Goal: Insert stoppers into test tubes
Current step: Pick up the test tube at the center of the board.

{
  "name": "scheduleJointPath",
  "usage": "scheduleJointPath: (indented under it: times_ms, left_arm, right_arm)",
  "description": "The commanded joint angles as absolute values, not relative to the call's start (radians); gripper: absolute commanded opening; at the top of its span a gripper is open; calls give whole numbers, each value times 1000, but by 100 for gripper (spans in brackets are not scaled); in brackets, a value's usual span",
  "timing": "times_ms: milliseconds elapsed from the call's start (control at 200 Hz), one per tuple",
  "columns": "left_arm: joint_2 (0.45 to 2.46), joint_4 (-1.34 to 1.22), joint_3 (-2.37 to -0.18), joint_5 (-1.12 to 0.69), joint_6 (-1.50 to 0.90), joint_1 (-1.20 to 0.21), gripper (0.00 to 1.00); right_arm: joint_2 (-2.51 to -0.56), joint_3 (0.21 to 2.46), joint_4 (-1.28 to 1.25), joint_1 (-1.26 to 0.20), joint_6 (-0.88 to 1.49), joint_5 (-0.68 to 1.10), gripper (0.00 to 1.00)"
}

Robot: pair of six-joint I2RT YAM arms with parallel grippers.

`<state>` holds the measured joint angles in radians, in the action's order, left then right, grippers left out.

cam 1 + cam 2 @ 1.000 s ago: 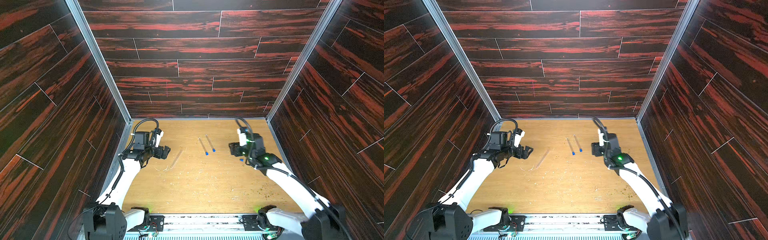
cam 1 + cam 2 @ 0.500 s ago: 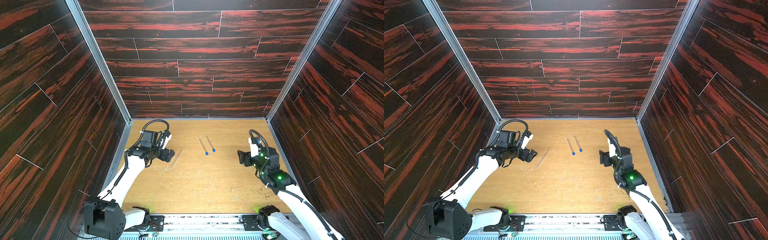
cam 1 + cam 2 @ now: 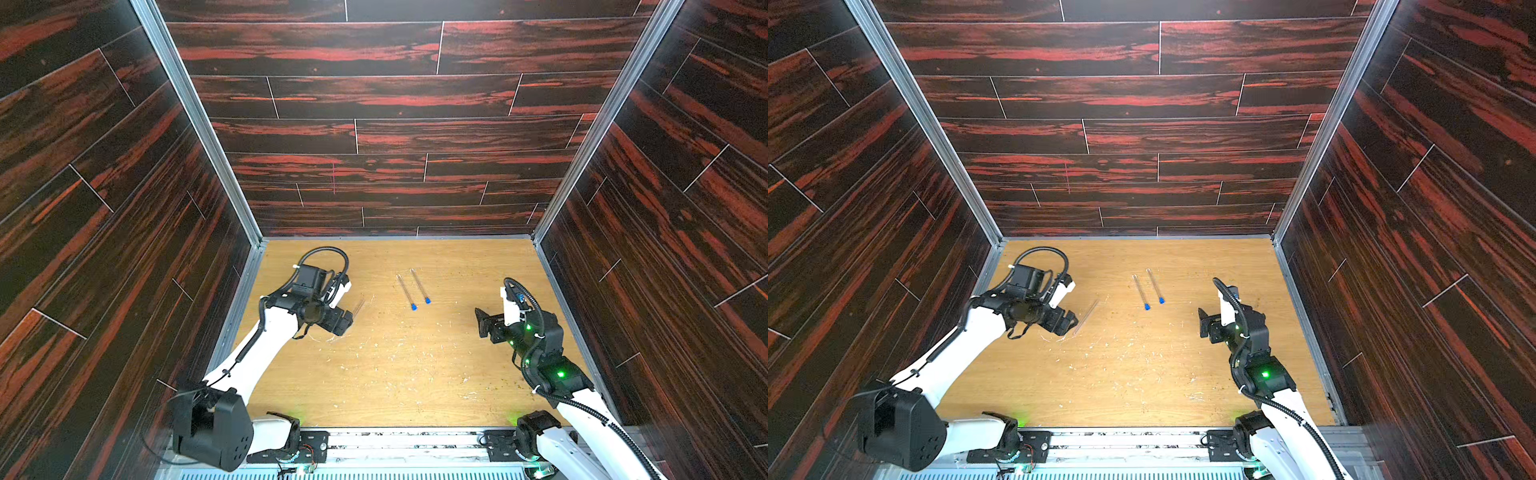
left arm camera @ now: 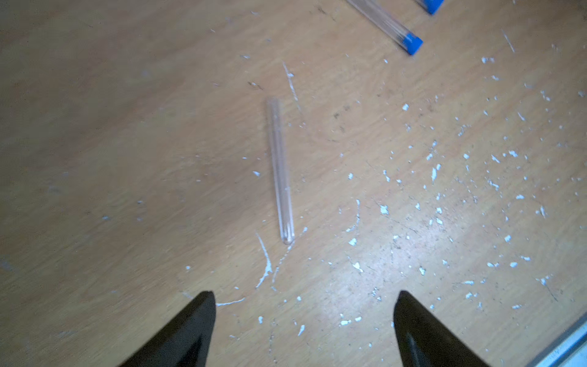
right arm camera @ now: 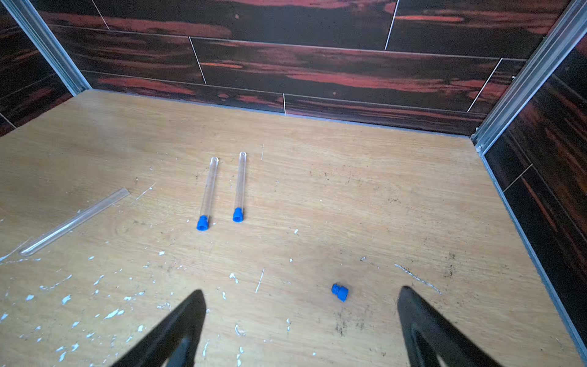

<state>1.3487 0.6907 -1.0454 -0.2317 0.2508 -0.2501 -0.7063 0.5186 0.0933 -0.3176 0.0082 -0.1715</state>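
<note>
Wood-grain counter, pale, w/ white flecks strewn over the middle and near side. Dark red-black plank walls on three sides.

L side: left gripper sits low over the counter, jaws apart, nothing between them. Wrist cam confirms it: both black tips are wide, w/ bare wood in the gap. Just ahead of it is the bare tube, clear, lying flat, no plug in it. Rounded end points toward the gripper, open end away. In both top views it's only a faint diagonal streak right beside the tips.

Centre: two capped tubes lie side by side, approx parallel and close, not touching. Each has one of the blue stoppers seated in the end nearer the robot, rounded ends toward the back wall. Same pair shows in both top views, well apart from the bare tube and from both arms.

R side: loose stopper, blue, lies tipped on its side on the counter. It's just ahead of the right gripper and touches neither tip. Can't pick it out in the top views. Right gripper is raised over the counter's right part, jaws spread wide, empty.
</note>
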Motion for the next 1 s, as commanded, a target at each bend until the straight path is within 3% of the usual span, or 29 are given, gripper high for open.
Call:
scheduleJointPath:
  times_ms: [0, 601, 992]
  left_arm:
    - [1407, 747, -1066, -192, 255, -270, 89]
    - [1653, 757, -1241, 37, 225, -408, 68]
    - [1839, 752, -1329, 37, 122, -413, 56]
  right_arm:
    - [-717, 525, 77, -314, 2, -166, 95]
    - [-729, 526, 81, -314, 10, -161, 95]
    - [-723, 532, 86, -314, 11, -152, 95]
